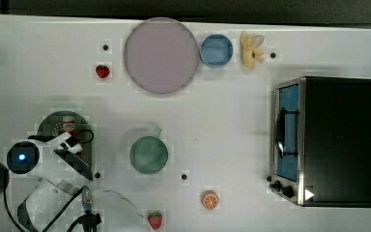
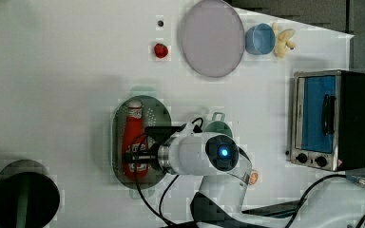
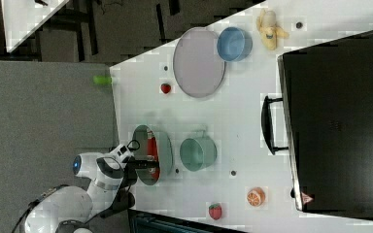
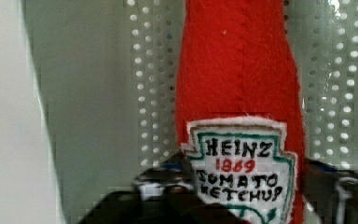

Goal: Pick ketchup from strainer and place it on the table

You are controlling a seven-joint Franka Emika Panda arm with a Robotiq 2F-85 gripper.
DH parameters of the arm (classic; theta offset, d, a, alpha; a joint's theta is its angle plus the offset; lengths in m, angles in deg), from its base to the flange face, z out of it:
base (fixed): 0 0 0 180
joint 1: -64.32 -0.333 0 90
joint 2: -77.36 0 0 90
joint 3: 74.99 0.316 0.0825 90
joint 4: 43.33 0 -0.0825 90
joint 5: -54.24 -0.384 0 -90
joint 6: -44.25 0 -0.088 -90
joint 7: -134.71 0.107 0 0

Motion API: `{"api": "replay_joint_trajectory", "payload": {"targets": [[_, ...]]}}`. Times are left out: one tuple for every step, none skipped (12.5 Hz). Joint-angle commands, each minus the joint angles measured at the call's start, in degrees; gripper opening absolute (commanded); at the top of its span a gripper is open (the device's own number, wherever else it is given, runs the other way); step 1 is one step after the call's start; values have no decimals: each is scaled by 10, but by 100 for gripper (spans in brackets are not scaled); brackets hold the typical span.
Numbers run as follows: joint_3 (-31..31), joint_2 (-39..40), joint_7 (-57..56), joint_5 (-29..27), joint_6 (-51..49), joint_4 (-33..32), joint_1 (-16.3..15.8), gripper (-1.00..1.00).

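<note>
Top view: gripper [image 1: 75,143] over the strainer [image 1: 50,120]. Left view: ketchup [image 2: 134,141] lies lengthwise in the strainer, fingers straddling its label end. Wrist view: jaws flank the label, grip not yet certain; squeeze squarely across the soft body before lifting clear to the table [image 1: 222,121].

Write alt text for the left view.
The arm's hand reaches over the ketchup, which lies in the green strainer on a white table. A strawberry, plate, blue bowl, banana and toaster oven sit farther off.
</note>
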Motion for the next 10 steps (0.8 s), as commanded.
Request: {"api": "replay_joint_trajectory", "payload": {"targets": [[7,-21,37,14,5,12,-4,18],[14,-33,37,13,-1,12,-1,18],[26,-49,37,9,-15,11,6,18],[42,-69,37,-3,-38,12,15,18],[59,-91,37,-25,-63,16,25,18],[77,-114,37,-57,-82,24,36,18],[92,-135,37,-96,-99,35,47,18],[104,-154,37,-138,-114,49,56,18],[110,-171,35,-174,-129,67,65,18],[111,-183,27,-195,-150,88,70,18]]}}
